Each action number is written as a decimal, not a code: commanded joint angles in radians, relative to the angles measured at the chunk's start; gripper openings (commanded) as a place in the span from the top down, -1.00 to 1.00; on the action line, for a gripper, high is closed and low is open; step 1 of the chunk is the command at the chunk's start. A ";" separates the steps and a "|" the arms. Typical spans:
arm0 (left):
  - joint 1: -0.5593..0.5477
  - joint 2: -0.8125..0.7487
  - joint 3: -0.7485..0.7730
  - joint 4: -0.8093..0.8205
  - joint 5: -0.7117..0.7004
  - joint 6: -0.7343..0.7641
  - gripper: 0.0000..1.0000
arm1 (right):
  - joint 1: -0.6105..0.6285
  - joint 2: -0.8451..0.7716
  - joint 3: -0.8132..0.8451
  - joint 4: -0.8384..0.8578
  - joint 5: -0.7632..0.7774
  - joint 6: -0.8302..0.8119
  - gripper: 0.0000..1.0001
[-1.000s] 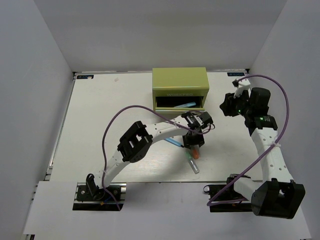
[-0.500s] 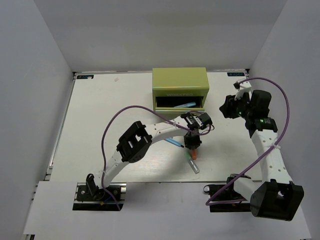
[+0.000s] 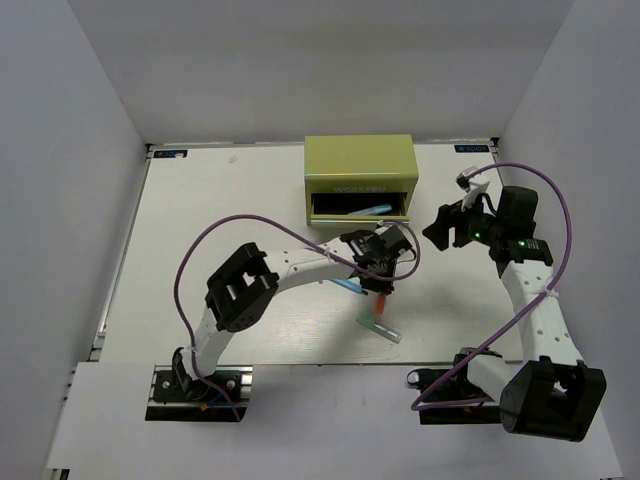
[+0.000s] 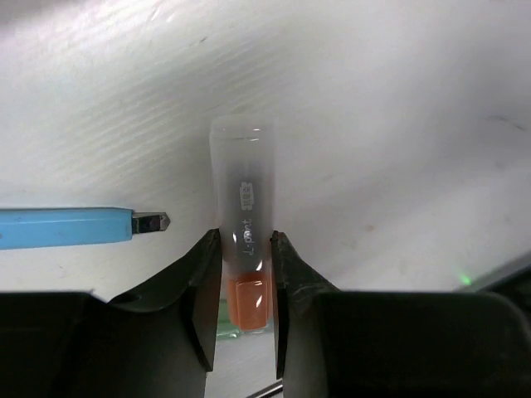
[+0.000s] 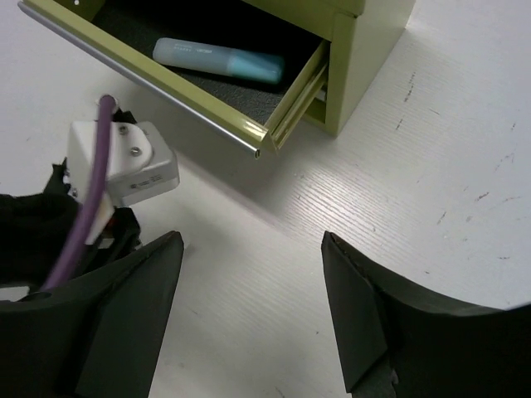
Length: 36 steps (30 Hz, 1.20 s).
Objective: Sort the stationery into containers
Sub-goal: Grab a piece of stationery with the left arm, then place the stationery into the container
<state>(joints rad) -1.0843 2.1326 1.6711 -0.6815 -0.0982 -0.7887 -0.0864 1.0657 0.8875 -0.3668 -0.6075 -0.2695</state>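
My left gripper (image 4: 246, 242) is shut on the orange-capped marker (image 4: 241, 186), both fingers pressed to its clear barrel just above the cap. From above, that gripper (image 3: 376, 278) hangs in front of the containers, an olive-green tool chest (image 3: 360, 160) with one drawer (image 5: 211, 98) pulled out. A light-blue marker (image 5: 219, 58) lies in the drawer. The thin blue pen (image 4: 66, 228) lies on the table to the left of the held marker. A green-capped marker (image 3: 379, 327) lies nearer the front. My right gripper (image 5: 253, 249) stands open and empty to the right of the drawer (image 3: 360, 210).
The left arm's white wrist block and purple cable (image 5: 116, 162) sit close to my right gripper's left finger. Grey walls close in the white table (image 3: 220, 230) on the left, right and back.
My left gripper closed on the orange-capped marker and rose a little with it. The right gripper opened wider and swung left toward the drawer. The green-capped marker turned a little.
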 commanded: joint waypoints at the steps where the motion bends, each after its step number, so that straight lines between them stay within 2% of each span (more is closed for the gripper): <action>1: 0.011 -0.187 -0.040 0.147 0.063 0.216 1.00 | -0.013 -0.030 0.011 -0.003 -0.052 -0.026 -0.47; 6: 0.011 -0.299 -0.062 0.211 0.063 0.385 1.00 | -0.024 -0.029 0.021 -0.009 -0.049 -0.036 -0.44; 9: 0.020 -0.370 -0.062 0.191 0.051 0.553 1.00 | -0.027 -0.029 0.028 -0.015 -0.041 -0.043 -0.44; 10: 0.030 -0.391 -0.088 0.191 0.051 0.665 1.00 | -0.032 -0.030 0.028 -0.017 -0.040 -0.049 -0.44; 12: 0.040 -0.430 -0.097 0.191 0.070 0.768 1.00 | -0.035 -0.029 0.031 -0.015 -0.043 -0.053 -0.44; 13: 0.050 -0.456 -0.109 0.191 0.071 0.867 1.00 | -0.038 -0.027 0.030 -0.017 -0.041 -0.056 -0.44; 17: 0.072 -0.456 -0.073 0.145 0.028 1.063 1.00 | -0.041 -0.021 0.039 -0.018 -0.046 -0.051 -0.44; 20: 0.092 -0.444 -0.051 0.145 -0.044 1.164 1.00 | -0.044 -0.015 0.042 -0.021 -0.046 -0.056 -0.44; 27: 0.124 -0.384 -0.024 0.226 -0.110 1.364 1.00 | -0.046 -0.013 0.053 -0.043 -0.038 -0.082 -0.44; 31: 0.146 -0.332 0.001 0.244 -0.123 1.427 1.00 | -0.046 -0.018 0.050 -0.055 -0.035 -0.085 -0.44; 36: 0.176 -0.300 0.010 0.313 -0.104 1.427 1.00 | -0.047 -0.024 0.038 -0.070 -0.035 -0.088 -0.44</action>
<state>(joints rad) -0.9245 1.8450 1.6375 -0.4366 -0.2008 0.5983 -0.1276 1.0592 0.9012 -0.4198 -0.6319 -0.3470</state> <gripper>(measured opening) 0.354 0.723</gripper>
